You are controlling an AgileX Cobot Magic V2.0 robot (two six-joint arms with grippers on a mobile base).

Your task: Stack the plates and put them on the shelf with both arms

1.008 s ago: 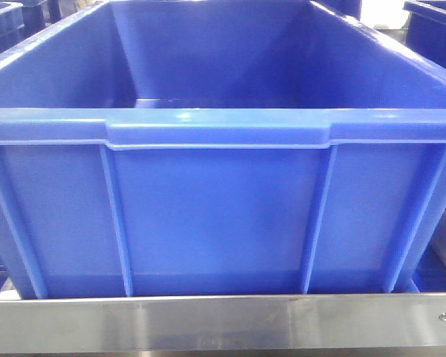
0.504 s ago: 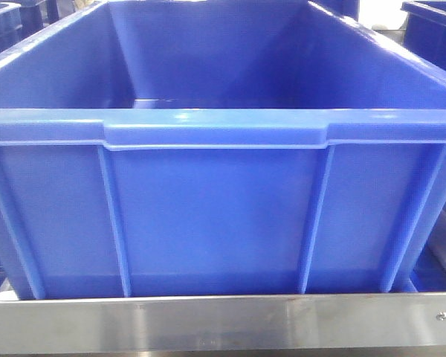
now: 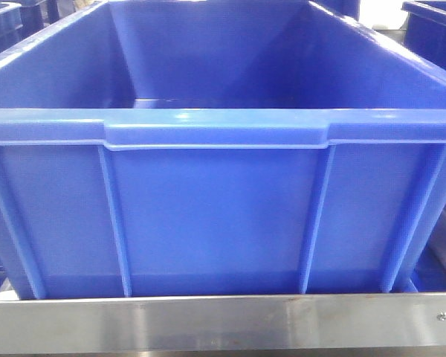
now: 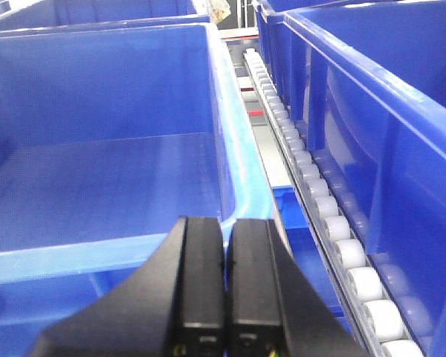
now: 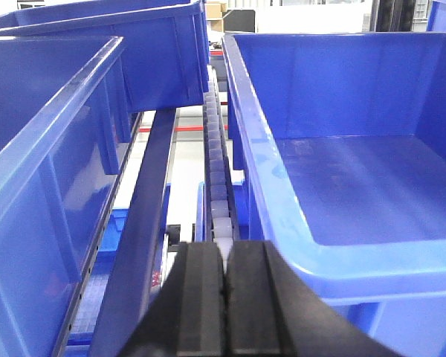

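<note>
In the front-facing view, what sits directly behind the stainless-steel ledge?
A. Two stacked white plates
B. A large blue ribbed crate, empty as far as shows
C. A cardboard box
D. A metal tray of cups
B: a blue crate with ribbed walls stands just behind the steel ledge; no plates show.

Left gripper [image 4: 224,279] jaws pressed together, right gripper [image 5: 224,297] likewise

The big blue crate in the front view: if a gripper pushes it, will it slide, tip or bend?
The blue crate looks empty, so probably light enough to slide. Its wide, low shape makes tipping unlikely. The ribbed walls suggest stiffness, though the steel ledge in front may block forward travel.
</note>
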